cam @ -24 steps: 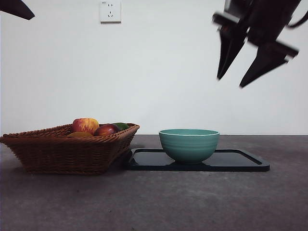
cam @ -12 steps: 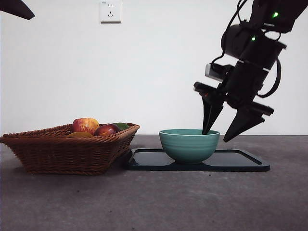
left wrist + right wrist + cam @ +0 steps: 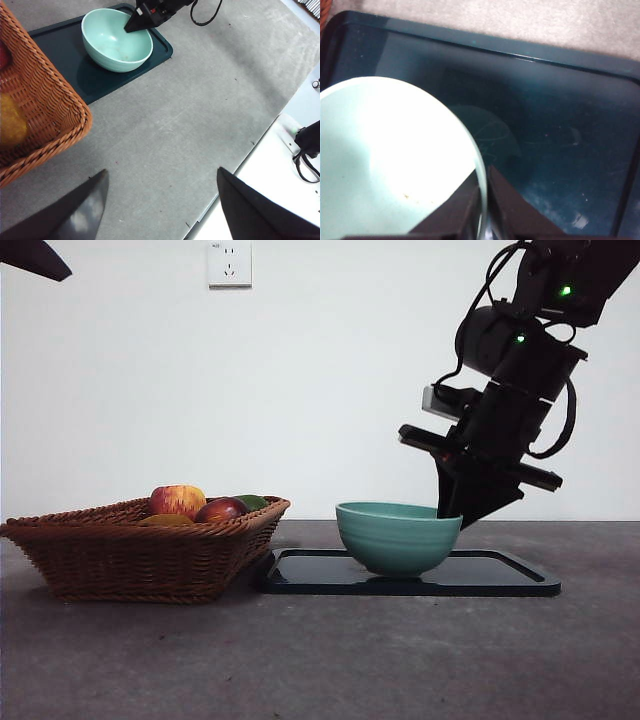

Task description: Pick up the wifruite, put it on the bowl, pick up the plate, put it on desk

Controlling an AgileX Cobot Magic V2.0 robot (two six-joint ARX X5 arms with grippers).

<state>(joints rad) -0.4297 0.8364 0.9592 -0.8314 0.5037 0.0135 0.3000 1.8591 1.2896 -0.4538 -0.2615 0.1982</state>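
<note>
One right gripper (image 3: 452, 512) pinched on tilted bowl (image 3: 397, 538) rim, open desk (image 3: 400, 660) around tray (image 3: 500, 575)

Wicker basket (image 3: 140, 555) of fruit, dark tray (image 3: 500, 575) beside it, wall socket (image 3: 229, 263)

No readable text, label, brand or number shows in any view. The wall socket (image 3: 229, 263) bears tiny marks near its top corner, but they are too small to make out.
</note>
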